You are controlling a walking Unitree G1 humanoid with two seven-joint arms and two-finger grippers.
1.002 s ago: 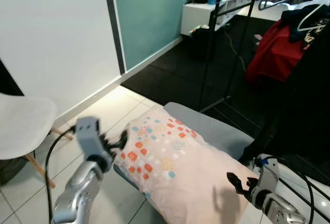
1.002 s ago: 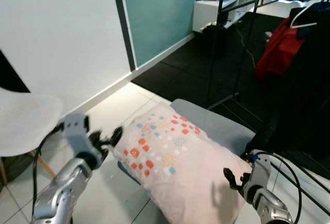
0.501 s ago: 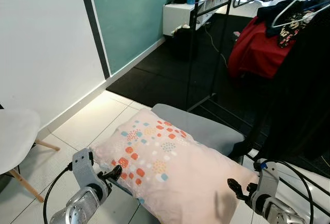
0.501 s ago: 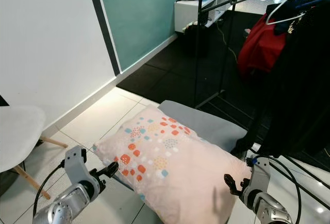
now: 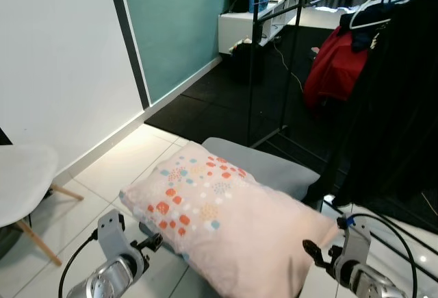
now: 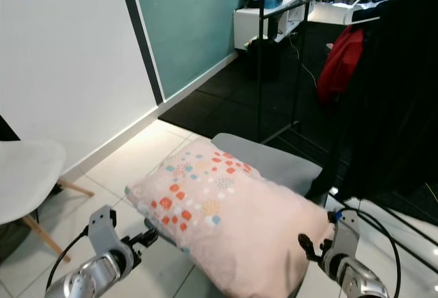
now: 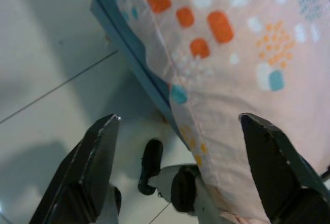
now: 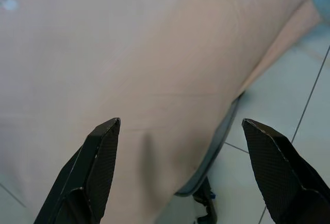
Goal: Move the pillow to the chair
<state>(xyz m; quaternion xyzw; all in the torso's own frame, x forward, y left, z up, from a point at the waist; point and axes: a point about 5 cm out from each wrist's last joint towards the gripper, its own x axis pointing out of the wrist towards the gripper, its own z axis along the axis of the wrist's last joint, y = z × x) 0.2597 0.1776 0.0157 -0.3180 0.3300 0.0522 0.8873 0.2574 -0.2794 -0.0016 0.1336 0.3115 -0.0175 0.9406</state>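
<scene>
From the head views, the pillow (image 5: 226, 226) lies on a grey seat (image 5: 263, 168), long axis running between the left gripper (image 5: 147, 243) and right gripper (image 5: 316, 253). The white chair (image 5: 20, 181) stands to the left. Both wrist views show fingers (image 7: 98, 157) spread wide, pillow off to the upper right in the left one and filling most of the right one, the right arm nearer.

Support: we see a low grey padded seat (image 5: 263, 169) standing on the pale tiled floor (image 5: 123, 168).
On the seat: a pale pink pillow with orange, teal and white squares (image 5: 226, 219) lies across it, overhanging its near edge.
Beside the seat: a white moulded chair on wooden legs (image 5: 17, 181) stands on the tiles, well apart.
</scene>
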